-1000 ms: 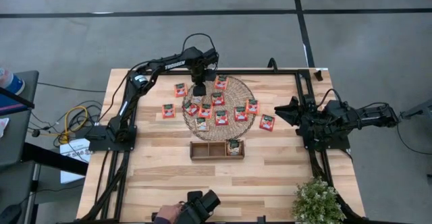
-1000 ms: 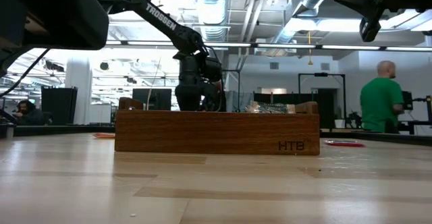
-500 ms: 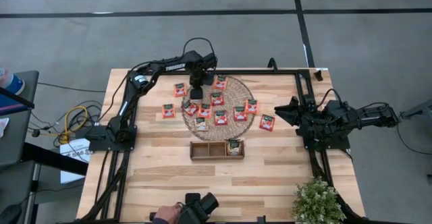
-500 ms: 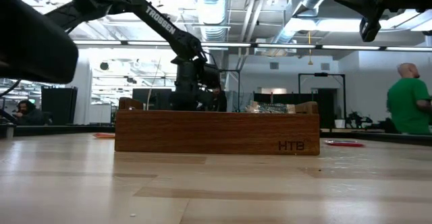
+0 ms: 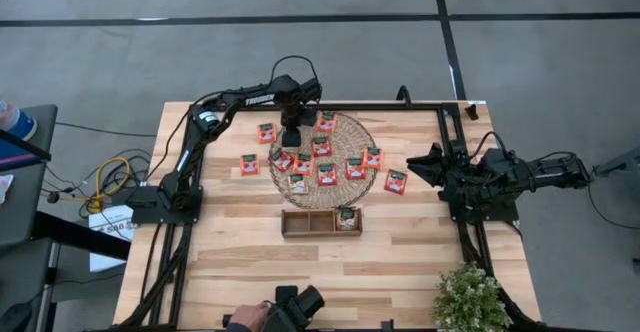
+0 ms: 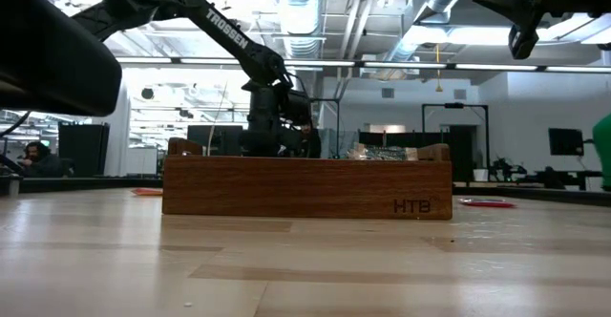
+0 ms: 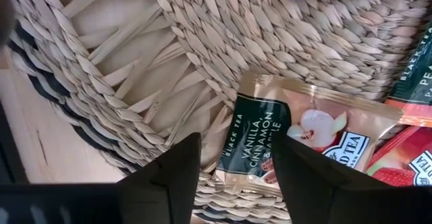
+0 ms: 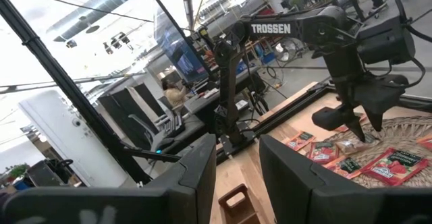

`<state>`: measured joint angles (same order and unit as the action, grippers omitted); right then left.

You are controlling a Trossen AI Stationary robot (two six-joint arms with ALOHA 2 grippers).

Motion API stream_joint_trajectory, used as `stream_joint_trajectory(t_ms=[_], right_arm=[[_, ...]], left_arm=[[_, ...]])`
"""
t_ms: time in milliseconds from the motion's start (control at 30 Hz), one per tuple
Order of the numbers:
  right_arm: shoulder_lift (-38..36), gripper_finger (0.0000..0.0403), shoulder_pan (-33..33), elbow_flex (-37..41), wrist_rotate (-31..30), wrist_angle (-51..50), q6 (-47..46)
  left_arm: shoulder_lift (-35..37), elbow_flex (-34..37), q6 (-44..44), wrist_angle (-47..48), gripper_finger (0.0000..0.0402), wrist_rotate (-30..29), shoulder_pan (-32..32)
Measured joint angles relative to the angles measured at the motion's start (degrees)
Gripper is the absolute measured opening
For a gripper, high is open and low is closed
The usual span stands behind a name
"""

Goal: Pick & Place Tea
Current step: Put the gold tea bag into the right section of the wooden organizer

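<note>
Several red-orange tea sachets (image 5: pixel 328 175) lie flat on a round woven mat (image 5: pixel 352 132); others lie on the bare wood (image 5: pixel 249 164). One more sits in the right compartment (image 5: pixel 346 218) of the brown wooden tray (image 5: pixel 305 223). My left gripper (image 5: pixel 291 140) points down over the mat's left part. It is open, its fingers on either side of the dark green end of a pale sachet (image 7: pixel 324 126). My right gripper (image 5: pixel 418 164) waits open above the table's right side, with nothing between its fingers (image 8: pixel 236 170). My left gripper comes from above, pointing down. Its fingers (image 7: pixel 172 173) straddle the pale sachet's dark green end (image 7: pixel 253 140), which lies flat on the mat. Whether a finger touches the sachet, I cannot tell.
A potted plant (image 5: pixel 470 297) stands at the near right corner. A person's hand with a dark device (image 5: pixel 285 310) is at the near edge. The black frame rails (image 5: pixel 455 187) run along the table's sides. Bare wood lies in front of the tray.
In the low view, the person in green in the room behind has walked to the right, almost out of the picture. My left arm has moved a little down and sideways; my right arm has kept still.
</note>
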<state>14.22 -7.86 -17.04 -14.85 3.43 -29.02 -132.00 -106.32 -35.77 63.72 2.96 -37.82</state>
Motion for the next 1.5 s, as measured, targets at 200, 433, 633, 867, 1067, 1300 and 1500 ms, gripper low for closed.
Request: stream_joint_trajectory(t_ms=[200, 433, 633, 867, 1067, 1300, 1500], right_arm=[[0.00, 0.0107, 0.00, 0.00, 0.00, -0.01, 0.00], [0.00, 0.0107, 0.00, 0.00, -0.02, 0.01, 0.00], [0.00, 0.0107, 0.00, 0.00, -0.02, 0.00, 0.00], [0.00, 0.0107, 0.00, 0.00, -0.02, 0.01, 0.00], [0.00, 0.0107, 0.00, 0.00, -0.11, 0.03, -2.17], [2.12, 0.0107, 1.50, 0.00, -0.44, 0.07, -5.73], [8.53, 0.0107, 3.56, 0.00, 1.16, 0.46, -6.11]], left_arm=[[-0.02, 0.00, 0.43, -0.09, 0.0123, -0.02, 0.00], [-0.04, -0.10, 2.02, -0.10, 0.0068, -0.54, 0.02], [-0.28, -2.65, 3.51, 0.63, 0.0030, -3.13, 0.04], [-0.28, -8.86, 4.65, 4.48, 0.0002, -3.91, 0.04], [0.03, -17.26, 9.26, 10.24, 0.0000, -4.43, 0.70], [0.46, -28.61, 14.20, 15.49, 0.0000, -4.50, 5.41], [4.08, -27.83, 13.99, 14.24, 0.0000, -9.31, 13.79]])
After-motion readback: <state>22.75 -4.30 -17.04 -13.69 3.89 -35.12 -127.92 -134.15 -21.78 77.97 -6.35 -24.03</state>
